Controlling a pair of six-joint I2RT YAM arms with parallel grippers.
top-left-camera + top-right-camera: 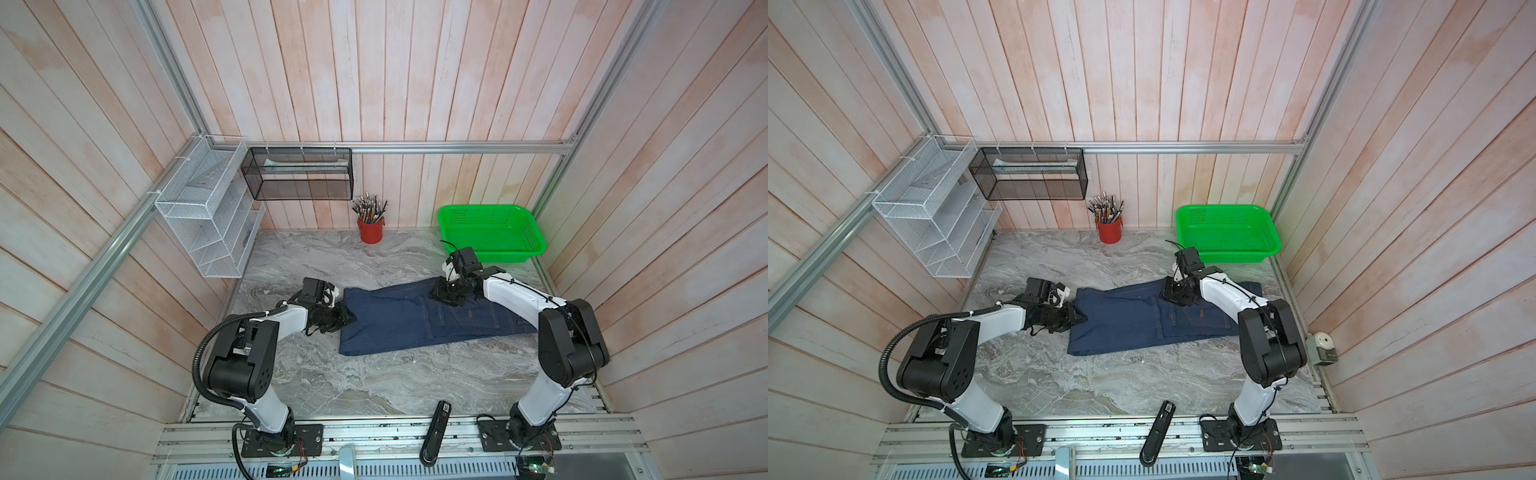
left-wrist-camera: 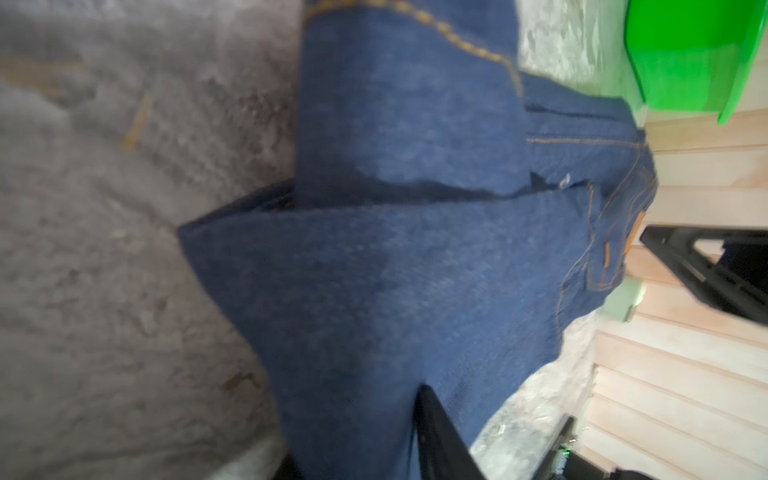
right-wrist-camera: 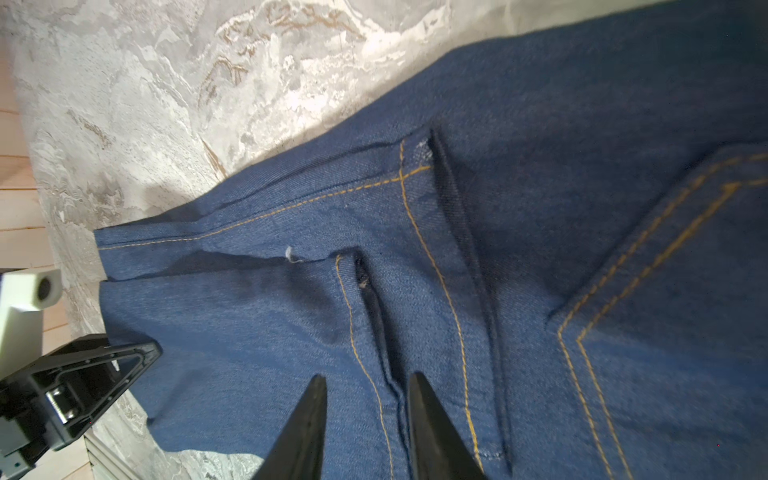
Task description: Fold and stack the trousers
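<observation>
The trousers (image 1: 415, 324) (image 1: 1142, 324), dark blue denim with tan stitching, lie folded across the middle of the marble table (image 1: 332, 382). My left gripper (image 1: 347, 318) (image 1: 1079, 318) sits at their left folded edge. In the left wrist view the denim (image 2: 395, 270) runs down between the left gripper's (image 2: 361, 432) black fingers, and it is closing on the cloth. My right gripper (image 1: 446, 297) (image 1: 1177, 297) is on the far middle of the trousers, at the leg hems. In the right wrist view the right gripper (image 3: 365, 380) is part open at a ridge of hem on the denim (image 3: 540, 208).
A green basket (image 1: 490, 232) stands at the back right and a red cup of pens (image 1: 370, 232) at the back middle. On the left wall hangs a white wire rack (image 1: 208, 216), and on the back wall a black mesh shelf (image 1: 299, 174). A black handheld device (image 1: 436, 432) lies on the front rail.
</observation>
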